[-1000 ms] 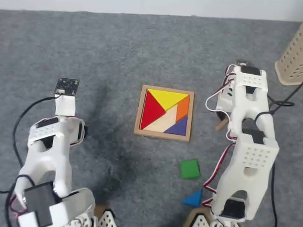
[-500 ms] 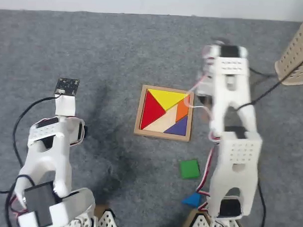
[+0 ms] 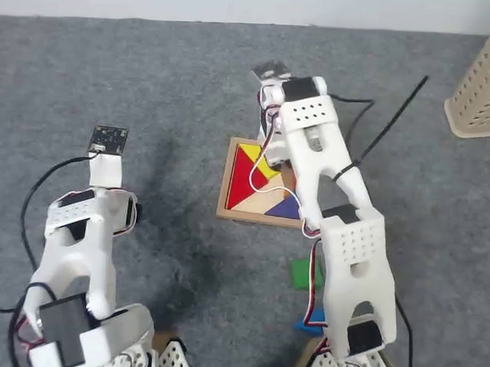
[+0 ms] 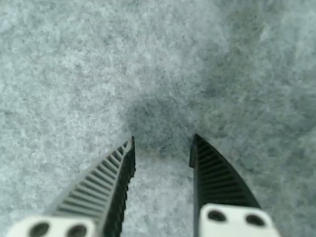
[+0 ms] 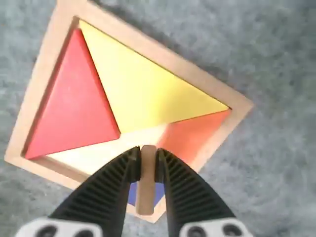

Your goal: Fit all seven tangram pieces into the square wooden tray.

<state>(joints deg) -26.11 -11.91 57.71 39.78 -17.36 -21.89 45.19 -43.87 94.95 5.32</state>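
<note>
The grey carpet (image 3: 176, 76) carried both arms. The square wooden tray (image 5: 47, 64), already partly filled with red, yellow, orange and blue pieces, lay directly beneath the right gripper (image 5: 147, 165). The green square (image 3: 303, 274) and blue triangle (image 3: 311, 323) lay loose by the right arm's base, well apart from the left gripper (image 4: 163, 148), which hung spread over carpet. The right gripper pinched what looked like a thin wooden strip (image 5: 145, 187), its long axis along the fingers.

Plain, matt surfaces all round.
Smooth pale wooden tray (image 3: 224, 187), bare wooden strip (image 5: 145, 192), matt painted pieces (image 5: 74, 103), coarse grey carpet (image 3: 184, 77).
</note>
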